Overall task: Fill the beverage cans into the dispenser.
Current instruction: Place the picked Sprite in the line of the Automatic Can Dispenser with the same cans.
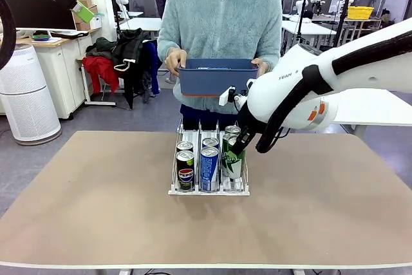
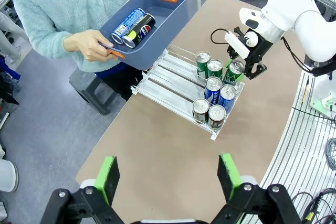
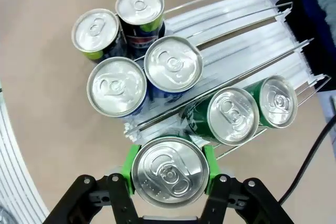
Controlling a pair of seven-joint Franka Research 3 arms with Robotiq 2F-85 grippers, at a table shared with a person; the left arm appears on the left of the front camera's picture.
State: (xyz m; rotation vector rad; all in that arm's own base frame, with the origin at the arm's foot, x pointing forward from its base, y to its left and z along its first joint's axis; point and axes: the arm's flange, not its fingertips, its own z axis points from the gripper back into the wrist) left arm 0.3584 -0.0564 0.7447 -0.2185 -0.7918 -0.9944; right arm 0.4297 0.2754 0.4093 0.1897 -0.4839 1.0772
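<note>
I'm clamping a green can (image 3: 169, 178) by its sides w/ my right gripper (image 3: 169, 160) at the rack (image 3: 247, 20). Prob. slick & dentable. My left gripper (image 2: 168, 178) is gaping wide.

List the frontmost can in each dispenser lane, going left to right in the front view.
black Pepsi can → blue-white can → green-white can, gripped by the right fingers

Green-white can (image 1: 232, 165), blue-white can (image 1: 208, 169), black Pepsi-logo can (image 1: 185, 173), dark blue bin (image 1: 217, 78).
</note>
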